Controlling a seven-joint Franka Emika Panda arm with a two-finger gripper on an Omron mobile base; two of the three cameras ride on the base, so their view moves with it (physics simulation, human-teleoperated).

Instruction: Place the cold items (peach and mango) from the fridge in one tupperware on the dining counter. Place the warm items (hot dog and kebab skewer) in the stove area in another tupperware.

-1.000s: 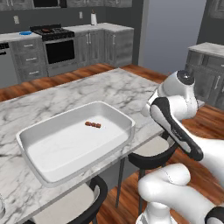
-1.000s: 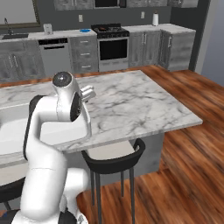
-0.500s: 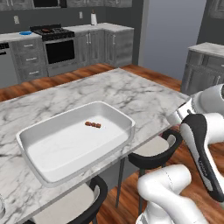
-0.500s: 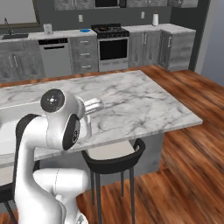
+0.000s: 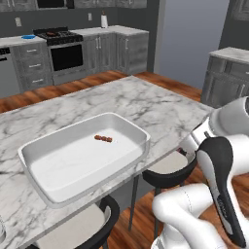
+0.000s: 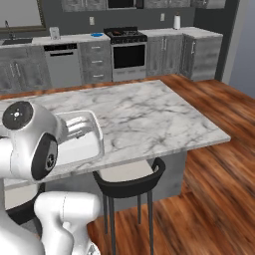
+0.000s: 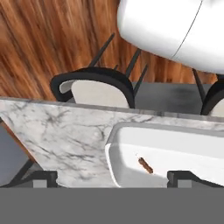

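We are looking over a marble dining counter (image 5: 146,104) where a white tupperware (image 5: 78,160) is sitting near the edge closest to us. Inside it, a kebab skewer (image 5: 103,139) is lying flat on the floor of the container, toward its far side and clear of the walls. In the hand view the same tupperware (image 7: 166,148) is showing with the kebab skewer (image 7: 145,165) resting on its bottom, and the counter (image 7: 61,131) is running across beside it.

The gripper (image 7: 113,177) is hanging above the counter edge with its 2 fingertips (image 7: 43,177) spread wide apart (1 at each side of the hand view), and nothing is sitting between them.

A black stool (image 5: 168,168) with a pale seat is standing tucked under the counter just beside the tupperware. Against the far wall, a stove (image 5: 61,48) is standing among grey cabinets (image 5: 109,48), and a paper towel roll (image 5: 103,21) is standing upright on the back counter.
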